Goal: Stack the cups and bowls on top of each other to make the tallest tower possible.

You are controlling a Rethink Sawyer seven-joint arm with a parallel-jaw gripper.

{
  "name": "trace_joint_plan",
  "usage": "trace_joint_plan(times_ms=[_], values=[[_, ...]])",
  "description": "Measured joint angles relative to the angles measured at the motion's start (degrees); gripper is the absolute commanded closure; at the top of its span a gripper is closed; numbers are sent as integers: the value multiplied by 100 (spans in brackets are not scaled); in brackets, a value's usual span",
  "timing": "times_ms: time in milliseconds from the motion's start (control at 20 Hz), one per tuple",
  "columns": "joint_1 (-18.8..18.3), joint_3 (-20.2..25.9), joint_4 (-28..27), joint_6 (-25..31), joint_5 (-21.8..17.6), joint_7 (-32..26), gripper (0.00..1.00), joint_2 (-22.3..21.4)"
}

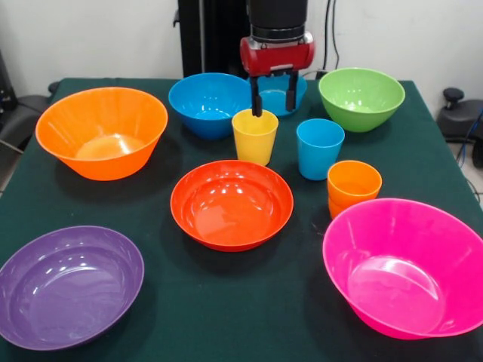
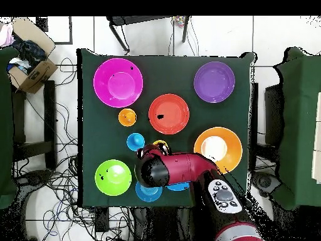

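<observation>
Claw [image 1: 272, 92] hangs spread apart over the yellow cup [image 1: 254, 136], one finger at its far rim, gripping nothing yet. Cup stands mid-counter beside the blue cup [image 1: 319, 148]. Next: drop, clench that rim.

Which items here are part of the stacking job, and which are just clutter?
Job: yellow cup, blue cup, orange cups; orange bowl, red-orange bowl, purple bowl, pink bowl, green bowl, two blue bowls; gripper over the yellow cup.

Clutter: cardboard box, floor cables.
</observation>
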Motion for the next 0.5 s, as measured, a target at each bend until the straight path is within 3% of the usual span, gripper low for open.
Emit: trace_joint_plan(times_ms=[500], values=[[-12, 0, -43, -8, -209, 0, 0, 227]])
